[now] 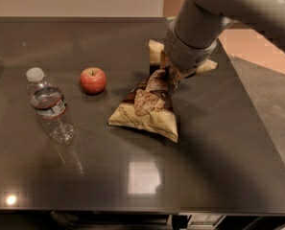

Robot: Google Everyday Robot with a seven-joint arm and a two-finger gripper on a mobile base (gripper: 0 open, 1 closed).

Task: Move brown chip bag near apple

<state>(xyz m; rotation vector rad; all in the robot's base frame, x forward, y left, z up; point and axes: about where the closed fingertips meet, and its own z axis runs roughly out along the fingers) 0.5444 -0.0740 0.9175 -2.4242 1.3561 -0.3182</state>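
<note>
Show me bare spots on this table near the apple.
Free: the strip between the apple and the brown chip bag, the table behind the apple, and the wide front edge. Crowded: the right middle, where the gripper sits on the bag; the water bottle borders the apple's left.

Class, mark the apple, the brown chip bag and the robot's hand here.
apple (93,80): camera view, middle of its red skin.
brown chip bag (144,114): camera view, printed front panel.
hand (171,75): camera view, its tip, at the bag's bunched middle.
</note>
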